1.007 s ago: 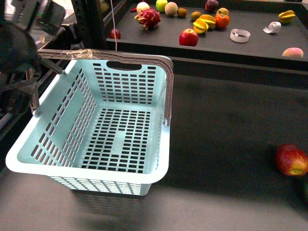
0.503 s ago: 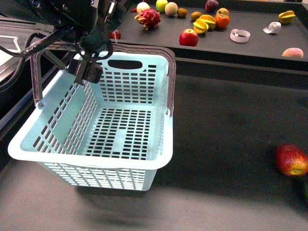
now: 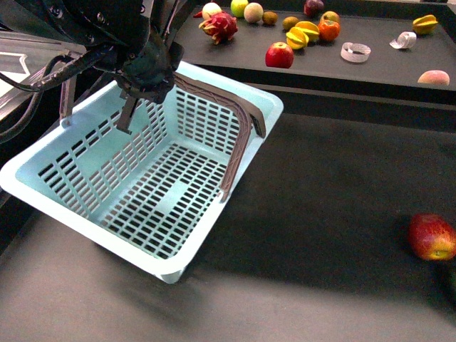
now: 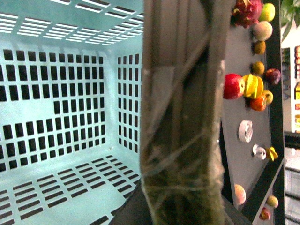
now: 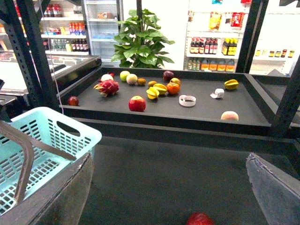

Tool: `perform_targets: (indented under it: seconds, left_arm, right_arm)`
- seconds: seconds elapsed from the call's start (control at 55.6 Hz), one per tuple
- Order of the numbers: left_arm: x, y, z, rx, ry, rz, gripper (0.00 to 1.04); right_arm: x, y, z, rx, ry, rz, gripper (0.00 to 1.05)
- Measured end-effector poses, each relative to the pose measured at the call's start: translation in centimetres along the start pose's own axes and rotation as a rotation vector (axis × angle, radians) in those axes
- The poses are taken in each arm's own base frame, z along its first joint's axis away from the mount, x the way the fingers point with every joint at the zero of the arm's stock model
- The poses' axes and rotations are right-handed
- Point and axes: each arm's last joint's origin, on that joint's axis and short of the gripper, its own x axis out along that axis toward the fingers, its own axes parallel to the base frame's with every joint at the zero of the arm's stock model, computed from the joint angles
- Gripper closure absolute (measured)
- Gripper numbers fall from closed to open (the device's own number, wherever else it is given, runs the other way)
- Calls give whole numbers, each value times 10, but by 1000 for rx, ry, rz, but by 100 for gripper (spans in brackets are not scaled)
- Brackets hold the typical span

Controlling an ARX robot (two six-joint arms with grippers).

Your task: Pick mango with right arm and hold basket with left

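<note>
My left gripper [image 3: 151,84] is clamped on a grey-brown handle [image 3: 241,135] of the one aqua basket [image 3: 43,187], which is tilted at the left of the near table [image 3: 328,214]. The one mango [image 3: 308,29] lies at the right of the near table, well apart from my right gripper [image 5: 168,194], whose jaws are spread wide. One red-and-yellow fruit [image 3: 431,237] lies beside it.

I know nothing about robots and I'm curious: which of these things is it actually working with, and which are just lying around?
In use: basket, mango, left gripper on the basket's handle, open right gripper.
Lying about: apple, dragon fruit, star fruit, tape roll.
</note>
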Motion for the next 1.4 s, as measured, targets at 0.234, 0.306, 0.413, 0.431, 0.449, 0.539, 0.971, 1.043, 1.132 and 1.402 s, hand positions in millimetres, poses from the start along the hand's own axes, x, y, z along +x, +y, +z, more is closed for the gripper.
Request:
perform_targets:
  seconds: [0.234,0.306,0.413,0.431,0.449,0.539,0.971,1.043,1.132,1.402]
  left_arm:
    - [-51,3,-8,208,41,-103,99]
    - [-67,5,-9,278,63,-156,99]
    - [-88,5,-9,379,89,-243,99]
    - [-93,5,-9,392,91,-262,99]
    - [-96,6,-10,416,99,-281,99]
    - [-110,8,-12,495,117,-327,99]
    - [-154,18,-69,859,260,-521,99]
    - [-156,16,-72,865,264,-535,99]
    - [-157,15,-74,861,261,-541,99]
    - [-149,14,-73,847,235,-552,99]
  right_arm:
    - [0,0,0,0,0,0,8]
    - [0,0,0,0,0,0,8]
    - [0,0,0,0,0,0,8]
    - [0,0,0,0,0,0,8]
    - [0,0,0,0,0,0,8]
    - [0,0,0,0,0,0,8]
    - [0,0,0,0,0,0,8]
    - [0,0,0,0,0,0,8]
    - [0,0,0,0,0,0,8]
    - [0,0,0,0,0,0,8]
